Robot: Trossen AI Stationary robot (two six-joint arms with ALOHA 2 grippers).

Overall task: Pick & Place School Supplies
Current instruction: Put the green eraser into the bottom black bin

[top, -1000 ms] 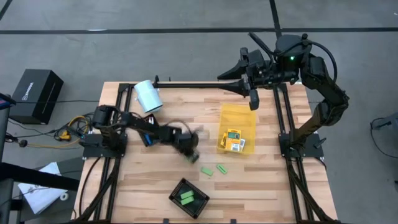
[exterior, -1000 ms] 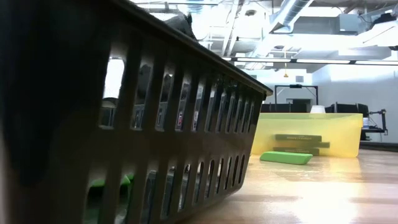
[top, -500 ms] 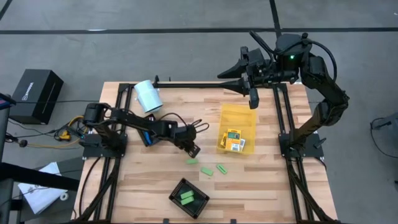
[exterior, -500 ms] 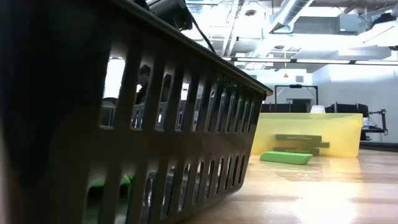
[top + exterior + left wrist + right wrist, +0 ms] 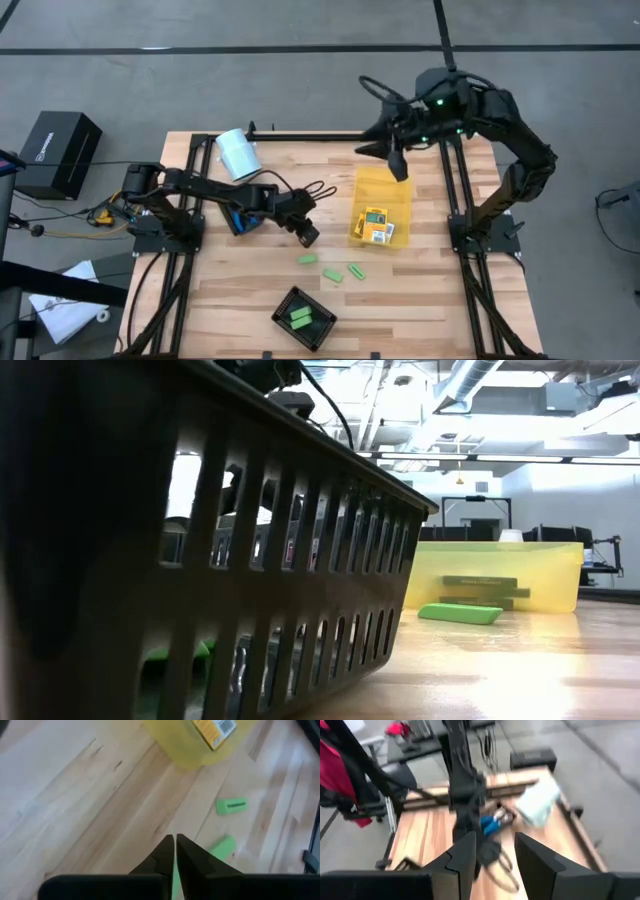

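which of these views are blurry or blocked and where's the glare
Right wrist view: heavily motion-blurred, the pale cylinder smeared. Left wrist view: soft, the yellow bin out of focus. Low view: the black tray fills most of the frame, dark against bright ceiling lights; glare on the tabletop. High view: sharp, evenly lit.

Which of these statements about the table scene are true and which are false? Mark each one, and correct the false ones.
1. The yellow bin holds a labelled pack. True.
2. Three green pieces lie loose on the wood. True: one, another, a third.
3. The black tray holds nothing. False: a green piece lies in it.
4. The left gripper has its fingers spread wide. False: they are shut.
5. The right gripper rests on the wood. False: it hangs above the bin, open.
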